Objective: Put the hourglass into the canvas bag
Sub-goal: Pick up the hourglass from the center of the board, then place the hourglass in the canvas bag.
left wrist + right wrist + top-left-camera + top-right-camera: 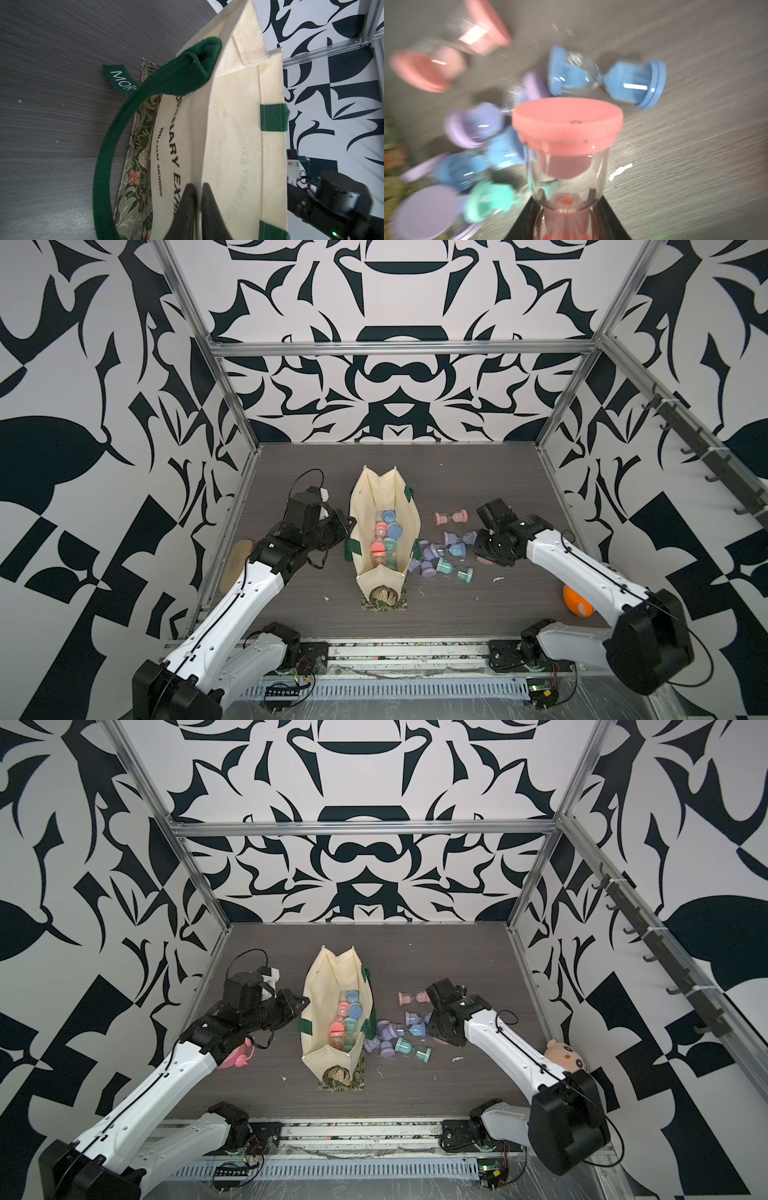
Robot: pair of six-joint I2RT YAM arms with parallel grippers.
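Cannot resolve the blurred loose hourglasses (633, 83) in the right wrist view; lose the lower end of the pink hourglass (566, 128) past the edge.

Left arm (249, 589) is stretched forward and low, wrist level. The left gripper (196, 188) has its jaws nearly together, pinching the canvas bag (239, 124) wall. Right arm (582, 560) is angled inward, wrist tipped down, and the right gripper (566, 207) is clamped round the waist of a pink hourglass (566, 128).

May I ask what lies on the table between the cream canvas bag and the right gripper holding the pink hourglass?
A loose cluster of small purple, blue and teal plastic hourglasses lies there on the dark table, seen in both top views.
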